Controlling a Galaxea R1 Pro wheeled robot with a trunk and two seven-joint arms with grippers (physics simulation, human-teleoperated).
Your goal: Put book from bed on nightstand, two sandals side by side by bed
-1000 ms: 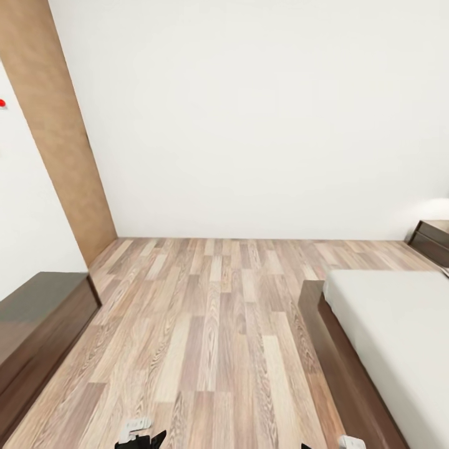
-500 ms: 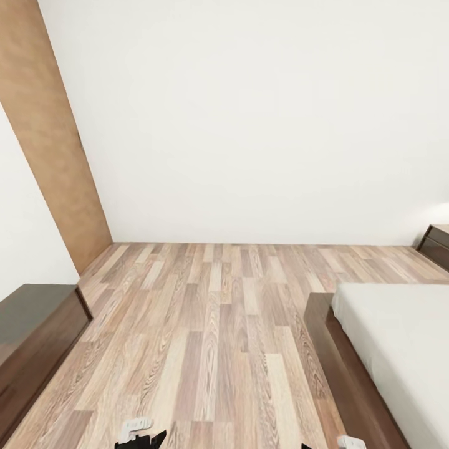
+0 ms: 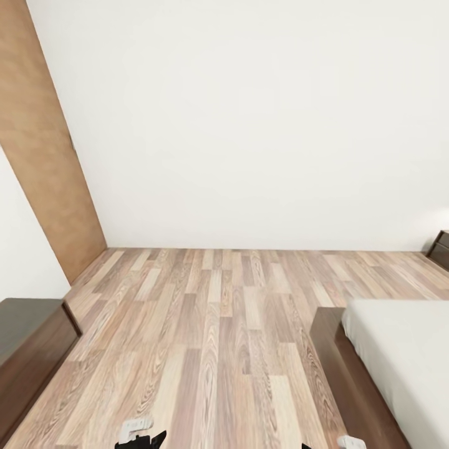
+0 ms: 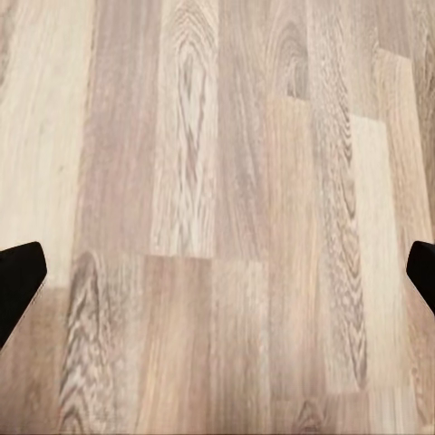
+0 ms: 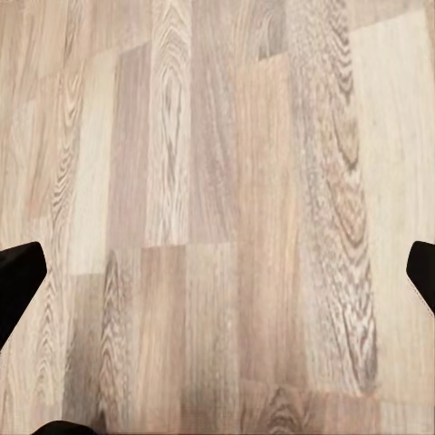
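Head view, left to right: tan matte wall panel [image 3: 43,162] leaning along the left wall; long low dark-brown glossy wooden bench [image 3: 28,343] at the floor's left edge. Middle is the light-brown wood-plank floor [image 3: 212,337], mixed pale and darker grained boards, running to the plain white back wall [image 3: 249,125]. At the floor's right edge: low platform bed [image 3: 349,386], dark-brown wooden frame with a smooth pale grey-white mattress on it. Small dark-brown wooden nightstand [image 3: 440,248] at the back-right corner against the wall, cut off by the frame.

Book and sandals: can't tell where they are; visible mattress part and floor show none.

Left gripper [image 4: 217,272]: black fingers [image 4: 20,276] spread wide, holding nothing, grained planks beneath. Right gripper [image 5: 217,272]: same, fingers [image 5: 18,272] wide apart, holding nothing, over planks.
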